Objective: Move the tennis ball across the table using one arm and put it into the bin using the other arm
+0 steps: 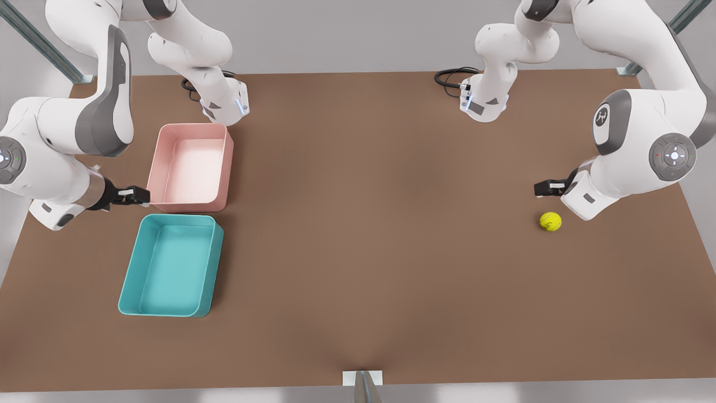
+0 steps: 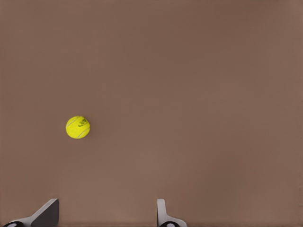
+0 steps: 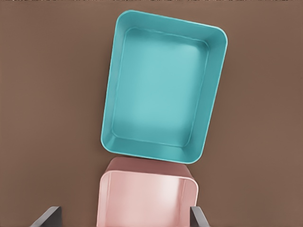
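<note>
The tennis ball (image 1: 550,221) rests on the brown table (image 1: 363,224) toward the front view's right. Just above and beside it hovers my left gripper (image 1: 545,188), open and holding nothing. The left wrist view has the ball (image 2: 77,127) on bare tabletop, ahead of and off to one side of the spread fingers (image 2: 106,217). The teal bin (image 1: 173,263) lies at the front view's left. My right gripper (image 1: 137,195) waits open at the left edge of the pink tub, just behind the teal bin's far corner. In the right wrist view the bin (image 3: 161,85) is empty.
A pink tub (image 1: 193,168) stands right behind the teal bin, nearly touching it, and appears again in the right wrist view as the pink tub (image 3: 147,198) between the right fingers. The two arm bases stand at the table's far edge. Open tabletop separates ball and bins.
</note>
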Robot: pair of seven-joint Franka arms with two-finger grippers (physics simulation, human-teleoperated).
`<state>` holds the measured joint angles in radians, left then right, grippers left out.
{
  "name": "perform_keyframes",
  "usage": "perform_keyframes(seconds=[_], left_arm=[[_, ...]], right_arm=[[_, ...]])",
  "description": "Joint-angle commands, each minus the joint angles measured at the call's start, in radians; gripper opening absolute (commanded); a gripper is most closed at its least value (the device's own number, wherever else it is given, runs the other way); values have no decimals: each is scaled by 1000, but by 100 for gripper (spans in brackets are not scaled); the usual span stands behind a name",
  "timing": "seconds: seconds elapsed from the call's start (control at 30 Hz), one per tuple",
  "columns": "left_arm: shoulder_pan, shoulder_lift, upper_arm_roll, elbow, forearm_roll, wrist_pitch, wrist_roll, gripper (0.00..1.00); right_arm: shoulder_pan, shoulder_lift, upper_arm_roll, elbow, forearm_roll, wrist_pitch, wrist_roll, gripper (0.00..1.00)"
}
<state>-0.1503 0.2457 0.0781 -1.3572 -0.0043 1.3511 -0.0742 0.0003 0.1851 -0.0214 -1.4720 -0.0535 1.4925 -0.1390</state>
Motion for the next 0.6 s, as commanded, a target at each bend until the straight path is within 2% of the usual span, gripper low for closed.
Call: perform_keyframes(seconds=[0.0,0.07,0.1,0.13,0.17,0.2,0.23,0.33,0.4,0.47,0.53,0.57], left_arm=[[0,-2,0,0,0,-9,-27,100],[0,6,9,0,4,-16,-21,21],[15,30,23,-52,7,65,314,21],[20,30,68,-164,12,275,694,21],[35,41,81,-221,3,396,850,21],[60,78,84,-233,3,488,1222,21],[58,131,141,-229,3,499,1486,21],[146,236,149,-224,-22,491,2071,21],[253,277,146,-240,-126,523,2505,21],[278,279,146,-401,-112,743,2716,21],[288,271,146,-454,-26,798,2723,21],[310,262,146,-528,-28,920,2716,21]], right_arm=[[1,-1,0,-1,-2,18,-13,100],[0,5,0,1,1,18,-13,100],[0,13,-2,-2,-2,21,-14,100],[0,19,0,-2,-2,26,-16,100],[0,19,0,-7,-2,26,-17,100],[0,19,0,-7,-2,26,-19,100],[0,19,0,-8,-2,26,-19,100],[0,25,0,-8,-2,26,-25,100],[0,27,0,-10,-2,26,-33,100],[0,27,0,-10,-2,28,-33,100],[1,28,0,-10,-2,26,-33,100],[0,28,0,-10,-2,26,-33,100]])
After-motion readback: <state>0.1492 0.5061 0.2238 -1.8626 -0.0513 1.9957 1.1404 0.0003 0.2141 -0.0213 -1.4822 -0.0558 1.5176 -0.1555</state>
